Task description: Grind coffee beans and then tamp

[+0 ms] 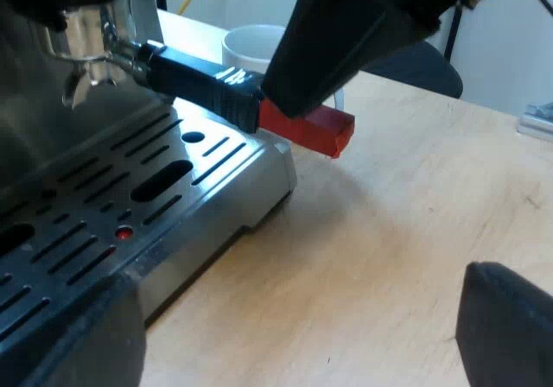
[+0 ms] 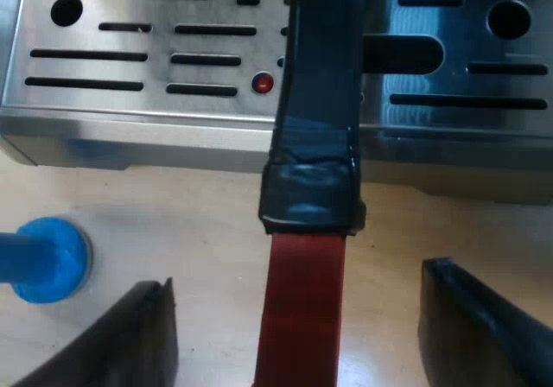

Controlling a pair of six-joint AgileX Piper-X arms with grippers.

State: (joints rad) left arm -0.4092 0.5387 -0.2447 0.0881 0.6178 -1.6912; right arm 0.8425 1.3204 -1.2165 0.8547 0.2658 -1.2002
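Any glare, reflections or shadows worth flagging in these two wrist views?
Left wrist view: bright glare on the drip tray near its front edge; the holder mirrors its surroundings; a faint shadow lies on the table under the red end of the handle. Right wrist view: the drip tray carries a bluish sheen beside the handle, whose dark wrap glints.

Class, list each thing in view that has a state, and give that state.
Holder: locked into the espresso machine.
Left claw: open, holding nothing.
Right claw: open, astride the holder's red end.
Tamper: free on the table.
Mug: upright.
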